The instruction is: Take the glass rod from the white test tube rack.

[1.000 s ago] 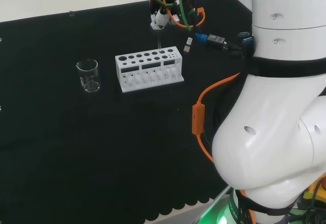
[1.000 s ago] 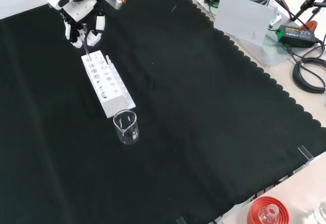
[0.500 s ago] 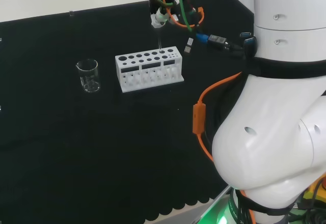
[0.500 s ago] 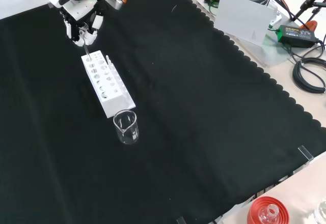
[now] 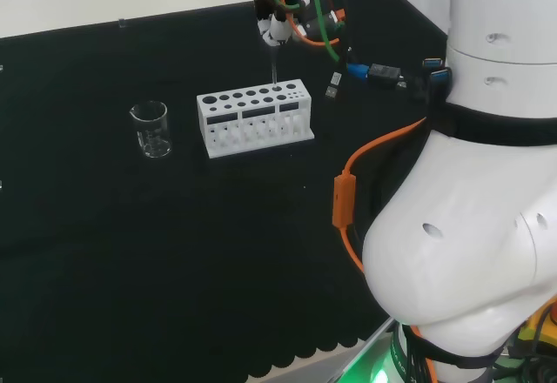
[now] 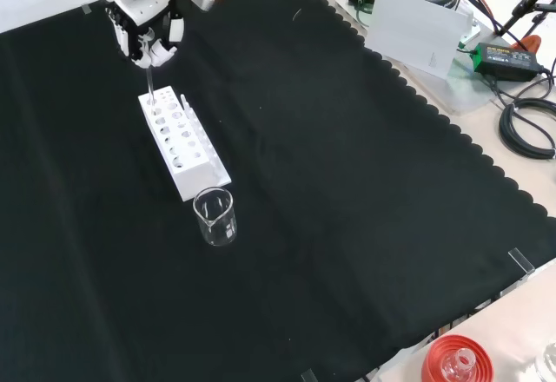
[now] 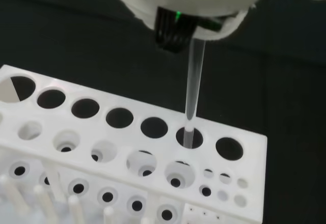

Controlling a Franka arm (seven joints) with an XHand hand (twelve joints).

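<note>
Hand pinching glass rod (rack unlabelled).

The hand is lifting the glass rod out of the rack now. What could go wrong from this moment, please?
The glass rod has its lower end still inside a hole of the white rack, so a sideways move of the hand could jam the rod or tip the rack. Also, the rod is thin and smooth and might slip down from the fingers.
</note>
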